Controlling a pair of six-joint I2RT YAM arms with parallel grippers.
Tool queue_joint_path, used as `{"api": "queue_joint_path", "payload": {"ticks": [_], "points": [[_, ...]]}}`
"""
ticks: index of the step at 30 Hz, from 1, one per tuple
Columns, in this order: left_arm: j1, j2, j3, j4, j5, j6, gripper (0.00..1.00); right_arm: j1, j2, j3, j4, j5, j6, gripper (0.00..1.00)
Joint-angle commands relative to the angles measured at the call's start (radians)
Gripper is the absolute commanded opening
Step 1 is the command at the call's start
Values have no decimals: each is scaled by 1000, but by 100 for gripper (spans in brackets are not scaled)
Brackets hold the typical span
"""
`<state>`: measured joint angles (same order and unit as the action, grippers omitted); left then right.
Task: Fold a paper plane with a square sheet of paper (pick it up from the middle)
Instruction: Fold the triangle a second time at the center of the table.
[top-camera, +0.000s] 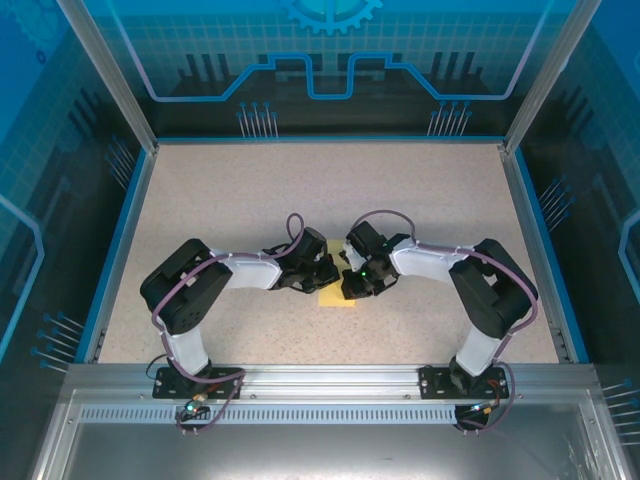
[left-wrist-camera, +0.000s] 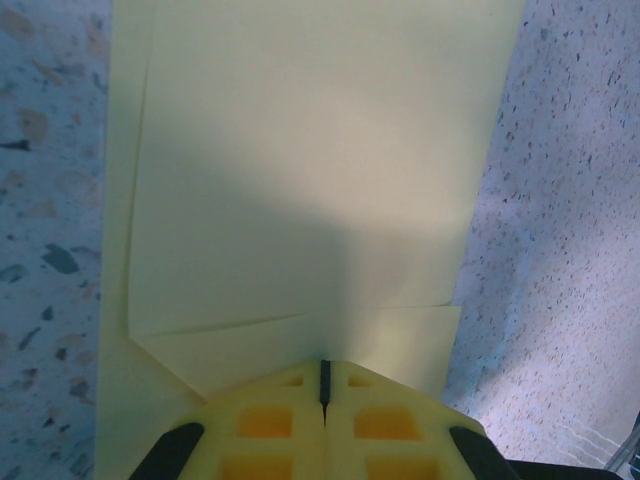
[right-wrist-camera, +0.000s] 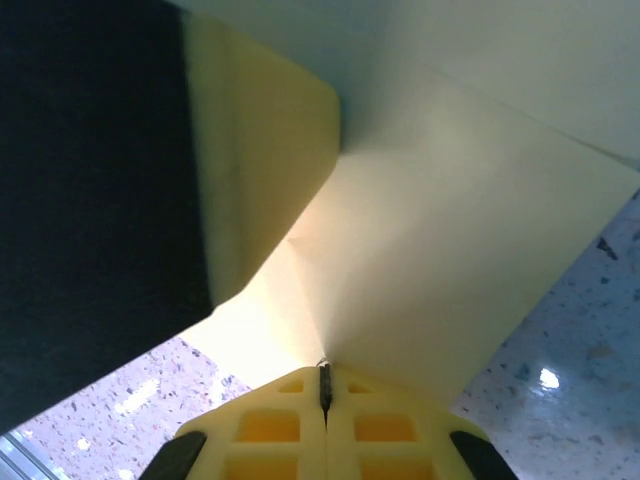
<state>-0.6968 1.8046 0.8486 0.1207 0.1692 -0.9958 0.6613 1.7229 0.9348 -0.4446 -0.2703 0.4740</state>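
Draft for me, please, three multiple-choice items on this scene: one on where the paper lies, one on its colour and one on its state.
1. Where on the table is the sheet of paper?
A. In the far left corner
B. Near the middle, where the left arm and the right arm meet
C. On the metal rail by the arm bases

2. What colour is the sheet?
A. White
B. Pale yellow
C. Blue

3. What state is the sheet in?
A. Crumpled into a ball
B. One flat, unfolded layer
C. Partly folded, with layers overlapping

Answers:
1 B: the top view shows it peeking out beneath the two wrists at mid-table.
2 B: both wrist views show it pale yellow.
3 C: the left wrist view shows folded edges lying over a lower layer.
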Motion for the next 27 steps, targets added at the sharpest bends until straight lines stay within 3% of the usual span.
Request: {"api": "queue_joint_path", "payload": {"ticks": [1,10,17,27], "points": [[-4,39,-23,-144,-57,-9,1,6,-7,-29,-16,4,-5,0],[-5,53,-30,-161,-68,-19,1,-49,-131,-214,-65,-12,-19,0],[-4,55,-18,-161,-63,-16,1,-65,-247,-171,-88,-20,-19,0],[-5,53,3,-162,-47,-9,1,-36,-90,-61,-3,-64,-12,0]]}}
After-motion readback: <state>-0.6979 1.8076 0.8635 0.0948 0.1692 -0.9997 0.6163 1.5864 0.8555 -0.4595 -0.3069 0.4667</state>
